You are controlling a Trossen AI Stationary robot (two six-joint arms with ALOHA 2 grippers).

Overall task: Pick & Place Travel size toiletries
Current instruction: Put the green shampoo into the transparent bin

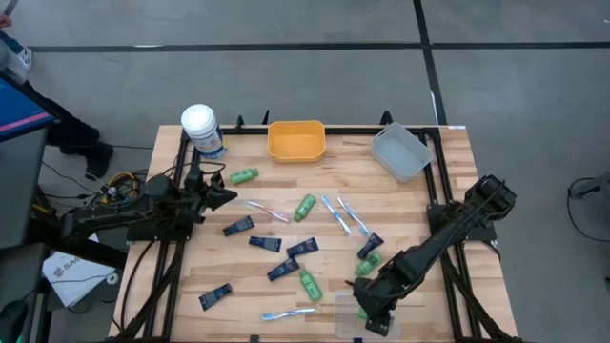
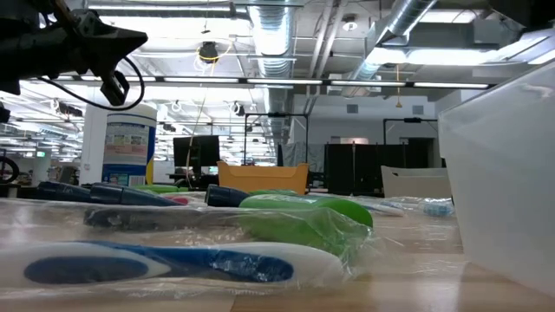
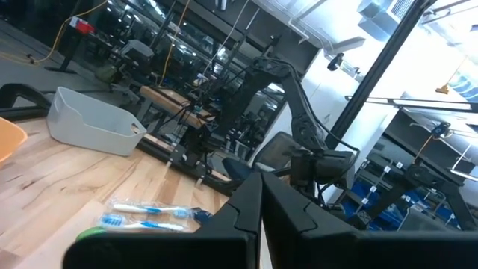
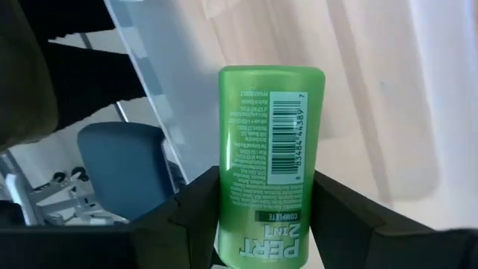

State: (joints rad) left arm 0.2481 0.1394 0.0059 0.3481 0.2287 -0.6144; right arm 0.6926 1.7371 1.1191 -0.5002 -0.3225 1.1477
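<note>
Green plastic fills the right wrist view: a small green bottle [image 4: 270,161] with a barcode label sits clamped between the two dark fingers [image 4: 196,202] of the right claw [image 1: 367,310]. In the high view that claw is down at the near right part of the wooden worktop [image 1: 410,214], directly over a clear bin [image 1: 345,314] at the worktop's near edge, with pale translucent walls showing behind the bottle.

The left claw [image 1: 224,197] hangs above the far left part of the worktop, its fingers pressed together and holding nothing, pointing toward the middle.

The remaining toiletries lie scattered across the middle of the worktop. One green bottle [image 1: 244,175] lies just beyond the left claw, another [image 1: 305,207] near the centre, a third [image 1: 310,282] toward the near edge, and a fourth [image 1: 369,264] just beside the right arm. Dark navy tubes [image 1: 265,244] are spread through the centre, with one [image 1: 215,296] apart at the near left and another [image 1: 371,247] by the right arm. A pink toothbrush [image 1: 268,211] lies left of the central bottle, two light-blue toothbrushes [image 1: 343,215] lie side by side to its right, and one more [image 1: 290,312] rests near the front edge, close to the clear bin.

Along the far edge stand a white-lidded canister [image 1: 202,130], an orange bin [image 1: 295,140] and a grey bin [image 1: 400,151], well apart from each other.
</note>
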